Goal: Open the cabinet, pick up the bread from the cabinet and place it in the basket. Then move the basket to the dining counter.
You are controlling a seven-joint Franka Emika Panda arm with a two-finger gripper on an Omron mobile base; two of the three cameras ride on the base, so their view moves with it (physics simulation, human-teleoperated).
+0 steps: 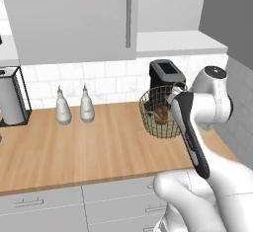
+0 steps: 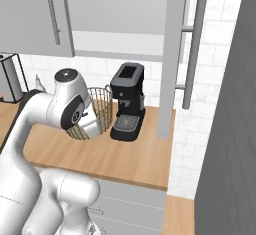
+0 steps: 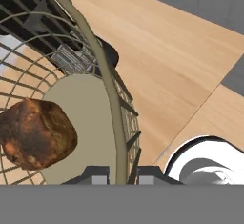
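Two fingertips of gripper [image 3: 122,175] stand open astride basket [image 3: 114,94] rim wire; bread [image 3: 35,133] lies inside basket.

We see the basket [image 1: 159,112], a round bowl of thin tan-gold wire, upright on the wooden worktop just beside the black coffee machine. The bread [image 3: 35,133], a dark brown, crusty lump, lies inside on its pale floor. Above, the cabinet [image 2: 172,54] stands with one grey door swung open.
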